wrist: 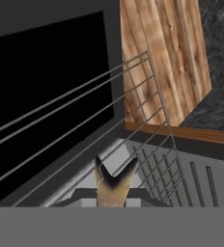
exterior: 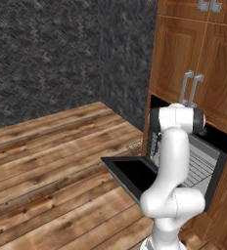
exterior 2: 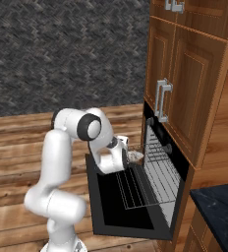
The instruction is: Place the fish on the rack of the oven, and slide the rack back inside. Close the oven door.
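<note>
The black oven [exterior 2: 171, 158] sits in brown cabinetry with its door [exterior 2: 117, 209] folded down flat and open. Over the door, the silver wire rack [exterior 2: 131, 188] is pulled out. My gripper [exterior 2: 129, 155] hangs just above the rack's far end, near the oven mouth, shut on the pale grey-tan fish [exterior 2: 136, 156]. In the hand view the fish's forked tail [wrist: 115, 184] sticks up at the bottom centre, with the rack's wires [wrist: 147, 111] and the door's dark glass [wrist: 46, 96] beyond it. From the left base view my own arm hides the hand; the door [exterior: 130, 175] and the rack [exterior: 202, 168] show.
Wooden cabinet doors with vertical silver handles [exterior 2: 162, 100] stand above the oven. Round knobs [exterior 2: 168, 148] line its control strip. A dark counter corner [exterior 2: 219, 206] is at the lower right. Plank floor [exterior: 47, 166] spreads left of the door, up to a dark stone wall [exterior: 52, 53].
</note>
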Available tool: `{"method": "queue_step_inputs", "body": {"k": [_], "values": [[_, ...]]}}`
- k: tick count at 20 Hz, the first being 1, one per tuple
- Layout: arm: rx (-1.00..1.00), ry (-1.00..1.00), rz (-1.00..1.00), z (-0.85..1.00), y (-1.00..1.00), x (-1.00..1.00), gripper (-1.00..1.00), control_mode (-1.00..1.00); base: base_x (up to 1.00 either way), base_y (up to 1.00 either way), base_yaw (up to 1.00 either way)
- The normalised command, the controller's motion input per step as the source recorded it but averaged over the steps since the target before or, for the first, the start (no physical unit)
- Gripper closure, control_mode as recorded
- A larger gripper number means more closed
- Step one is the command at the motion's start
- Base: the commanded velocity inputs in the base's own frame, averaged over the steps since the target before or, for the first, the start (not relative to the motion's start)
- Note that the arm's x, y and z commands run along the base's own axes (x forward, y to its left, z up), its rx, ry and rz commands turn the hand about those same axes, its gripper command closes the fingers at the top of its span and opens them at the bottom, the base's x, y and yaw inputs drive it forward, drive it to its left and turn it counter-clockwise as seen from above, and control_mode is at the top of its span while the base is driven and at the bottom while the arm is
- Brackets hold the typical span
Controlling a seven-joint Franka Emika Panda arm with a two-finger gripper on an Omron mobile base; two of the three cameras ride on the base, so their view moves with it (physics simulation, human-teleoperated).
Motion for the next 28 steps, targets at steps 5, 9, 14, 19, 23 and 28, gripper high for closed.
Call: {"method": "queue_step_inputs", "body": {"k": [5,9,14,19,23,28], "values": [[0.00,0.00,0.00,-0.31,-0.08,0.45,1.00,-1.00,0.00,0.00,0.00],[0.00,0.00,0.00,-0.34,0.00,0.44,1.00,-1.00,0.00,0.00,0.00],[0.00,0.00,0.00,-0.33,0.00,0.37,1.00,-1.00,0.00,0.00,0.00],[-0.01,0.01,0.00,-0.36,-0.02,0.23,1.00,-1.00,0.00,0.00,0.00],[-0.06,0.07,0.00,-0.55,0.06,0.04,1.00,-1.00,0.00,0.00,0.00],[-0.09,0.05,0.00,-0.51,0.31,0.00,1.00,-1.00,0.00,0.00,0.00]]}}
